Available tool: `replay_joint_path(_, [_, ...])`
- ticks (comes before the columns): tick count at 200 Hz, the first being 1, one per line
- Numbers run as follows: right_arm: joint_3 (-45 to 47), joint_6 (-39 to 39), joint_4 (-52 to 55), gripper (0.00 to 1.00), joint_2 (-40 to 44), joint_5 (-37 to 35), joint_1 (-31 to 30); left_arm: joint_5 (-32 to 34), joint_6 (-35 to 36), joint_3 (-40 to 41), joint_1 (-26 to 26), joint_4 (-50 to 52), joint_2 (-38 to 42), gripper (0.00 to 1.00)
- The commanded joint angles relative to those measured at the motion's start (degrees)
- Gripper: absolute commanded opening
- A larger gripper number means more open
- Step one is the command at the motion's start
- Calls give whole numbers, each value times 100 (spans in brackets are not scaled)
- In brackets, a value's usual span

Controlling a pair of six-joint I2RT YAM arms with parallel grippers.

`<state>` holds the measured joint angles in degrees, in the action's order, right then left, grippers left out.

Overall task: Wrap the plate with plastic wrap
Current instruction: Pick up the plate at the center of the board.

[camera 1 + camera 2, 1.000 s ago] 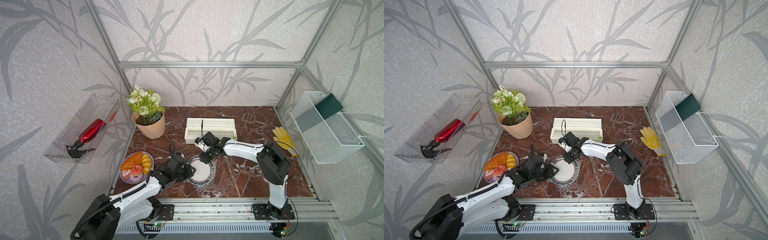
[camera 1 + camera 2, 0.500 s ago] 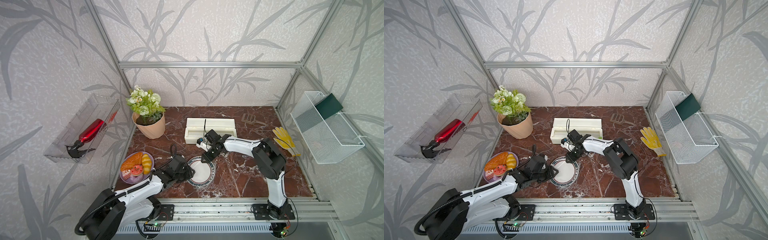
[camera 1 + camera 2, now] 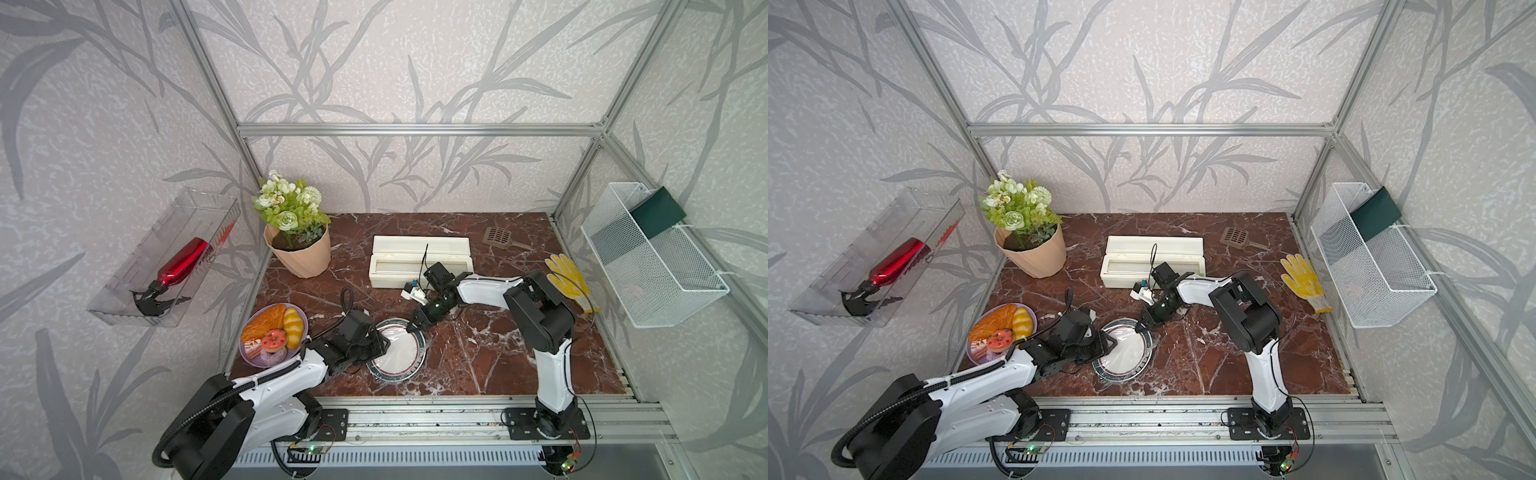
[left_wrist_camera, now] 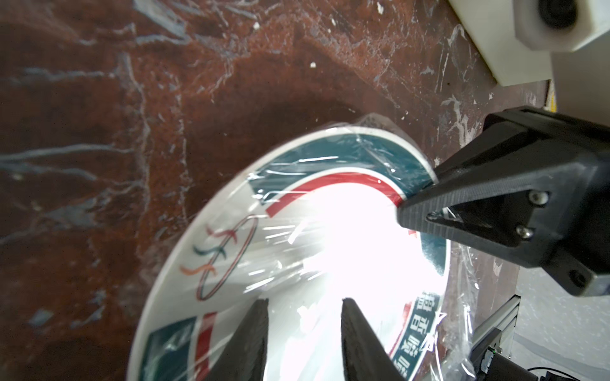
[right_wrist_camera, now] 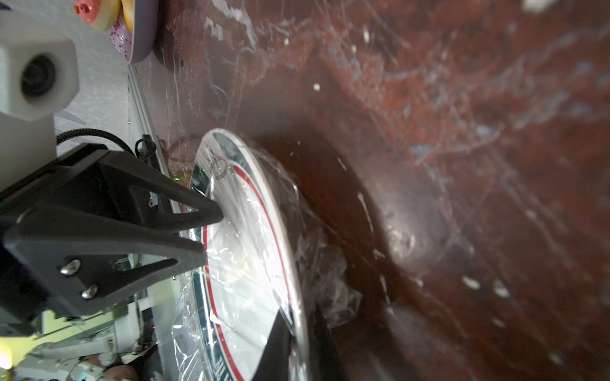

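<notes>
**Two arms meet at the wrapped plate**

A clear tray [image 3: 120, 291] hangs on the left wall, and a red spray bottle [image 3: 183, 262] lies in it. A white wire basket [image 3: 665, 291] hangs on the right wall. A flat dark green thing [image 3: 658, 212] sticks up out of it. A purple plate [image 3: 303, 320] at the left edge of the surface holds pastries [image 3: 266, 328]. A tan pot [image 3: 301, 259] at the back left holds white and green flowers [image 3: 286, 203]. A long cream box [image 3: 419, 259] sits open at the back, in the middle.

The surface [image 3: 498, 353] is red-brown marble. The walls are pale with grey leaves, and metal bars frame the room. A yellow glove [image 3: 567, 276] and a small brown scoop [image 3: 496, 237] lie at the back right.

The plate [image 3: 395, 376] sits near the front edge, between the purple plate and the right arm. The plastic wrap [image 5: 326, 277] is pulled over its top, and some is bunched up under its rim.

The right fingers [image 4: 462, 198] are closed on the plate's back rim, one on top and one below. A dark shadow lies under that side. The left fingers [image 4: 251, 336] are a little apart. Their tips rest on the wrap over the plate's left side, and they hold nothing.

Bare marble shows from the plate to the right arm's base. The metal front rail [image 3: 415, 409] runs close by the plate.
</notes>
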<state>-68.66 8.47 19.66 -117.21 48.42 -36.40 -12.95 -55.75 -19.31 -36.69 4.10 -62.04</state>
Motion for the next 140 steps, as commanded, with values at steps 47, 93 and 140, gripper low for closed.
replay_joint_path(47, [1351,1407,-1783,3,1462,-687,274,568,66,-1199,8,2146,1808,46])
replay_joint_path(93, [2475,2690,-3671,2,2282,-1255,272,77,-1060,-772,-4,1625,1868,47])
replay_joint_path(140, [2895,3119,-4112,1,2536,-1557,247,-79,-1601,-128,1,1029,1352,42])
